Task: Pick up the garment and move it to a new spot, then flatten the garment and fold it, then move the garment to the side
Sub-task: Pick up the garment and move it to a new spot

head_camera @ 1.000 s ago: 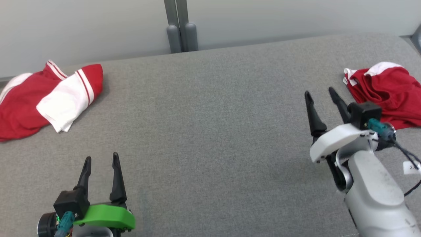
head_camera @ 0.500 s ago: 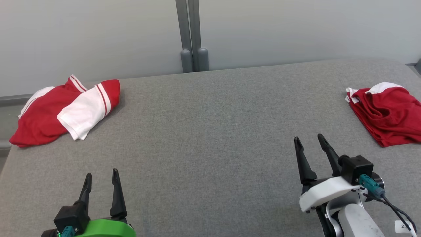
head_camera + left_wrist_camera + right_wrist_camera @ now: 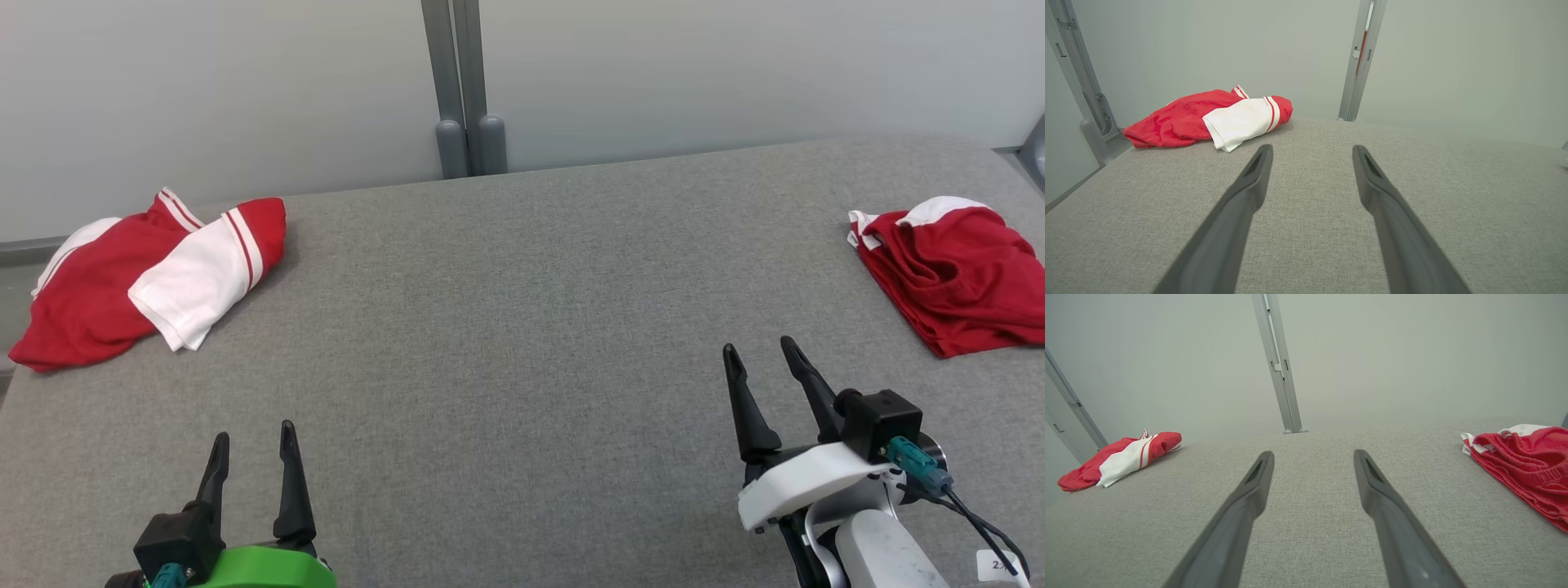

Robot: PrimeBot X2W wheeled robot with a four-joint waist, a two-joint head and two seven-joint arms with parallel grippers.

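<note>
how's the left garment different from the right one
The left garment has a broad white panel with red stripes on top; the right garment is mostly red, white only at its far edge. The left garment lies at the far left corner; the right garment at the right side. Both are red and white, on the grey surface.

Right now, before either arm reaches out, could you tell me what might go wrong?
Two alike red-and-white garments lie far apart: the left garment and the right garment, so the wrong one might be picked. The left garment sits at the table edge; a pull by the left pincer could drag it off. The right garment is bunched in layers, so the open right pincer may catch only the top one.
</note>
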